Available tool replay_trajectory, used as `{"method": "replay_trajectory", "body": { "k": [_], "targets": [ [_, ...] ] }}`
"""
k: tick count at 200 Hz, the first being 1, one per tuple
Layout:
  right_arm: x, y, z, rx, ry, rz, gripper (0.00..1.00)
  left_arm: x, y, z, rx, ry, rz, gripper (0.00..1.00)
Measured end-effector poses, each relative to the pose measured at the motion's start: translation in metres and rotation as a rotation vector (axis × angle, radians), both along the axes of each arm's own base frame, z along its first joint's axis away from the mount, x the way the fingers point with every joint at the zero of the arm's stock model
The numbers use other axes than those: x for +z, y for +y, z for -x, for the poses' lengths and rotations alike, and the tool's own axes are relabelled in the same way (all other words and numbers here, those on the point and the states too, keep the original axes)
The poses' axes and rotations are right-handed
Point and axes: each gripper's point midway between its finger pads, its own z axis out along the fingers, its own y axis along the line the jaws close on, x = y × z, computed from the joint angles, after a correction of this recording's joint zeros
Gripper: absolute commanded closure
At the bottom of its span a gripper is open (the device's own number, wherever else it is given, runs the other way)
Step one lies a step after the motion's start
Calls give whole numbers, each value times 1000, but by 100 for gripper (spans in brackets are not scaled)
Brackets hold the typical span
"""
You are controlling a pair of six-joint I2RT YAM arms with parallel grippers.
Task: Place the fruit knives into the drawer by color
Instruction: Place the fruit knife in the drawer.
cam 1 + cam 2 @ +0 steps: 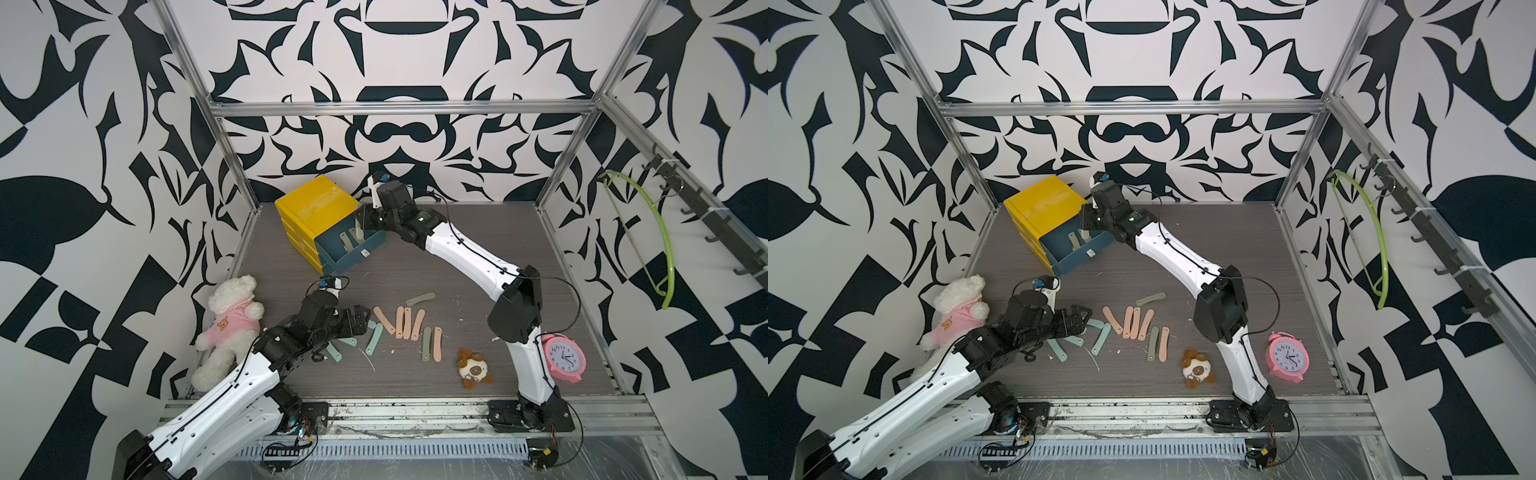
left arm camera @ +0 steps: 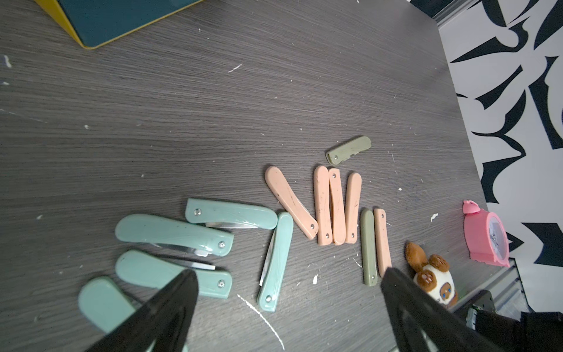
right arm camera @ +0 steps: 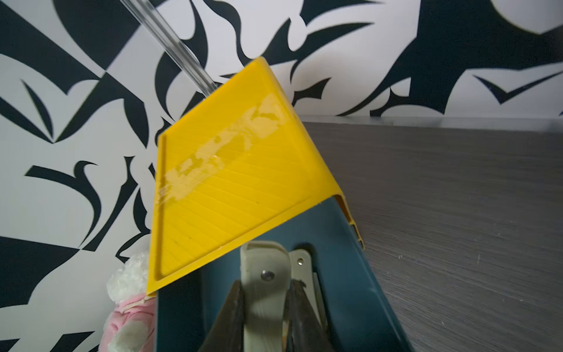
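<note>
Right gripper [image 3: 264,291] clamps olive-sage knife [image 3: 265,265] lengthwise, tip over open teal drawer [image 3: 359,274]; left gripper [image 2: 288,274] wide open, nearer the mint knives [image 2: 173,233]

Black-white patterned walls [image 1: 395,54], aluminium frame [image 1: 399,109], dark woodgrain tabletop [image 1: 415,270].

Two white-shelled arms [image 1: 465,249] with black joints, thin black cables, small screws.

Left hand [image 2: 288,274] agape, right hand [image 3: 266,286] clamped.
</note>
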Motion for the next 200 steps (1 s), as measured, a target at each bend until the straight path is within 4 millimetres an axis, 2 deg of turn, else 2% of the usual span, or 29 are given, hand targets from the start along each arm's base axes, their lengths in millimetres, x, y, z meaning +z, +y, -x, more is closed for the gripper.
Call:
{"method": "replay_trajectory", "body": {
  "k": [22, 42, 87, 126, 169, 200],
  "targets": [
    [-19, -4, -5, -9, 49, 13, 85, -1, 1, 1, 0, 3, -3, 1],
    [-22, -8, -10, -14, 62, 11, 78, -1, 2, 2, 0, 7, -6, 1],
    [7, -3, -9, 15, 44, -52, 64, 0, 3, 3, 0, 3, -3, 1],
    [11, -1, -5, 33, 55, -66, 55, 0, 3, 3, 0, 3, -4, 1],
    [12, 0, -2, 47, 55, -67, 51, 5, 2, 3, -6, -2, -6, 1],
    [34, -9, 6, 49, 24, -74, 51, 22, -2, -1, -14, -31, 8, 1]
  ]
}}
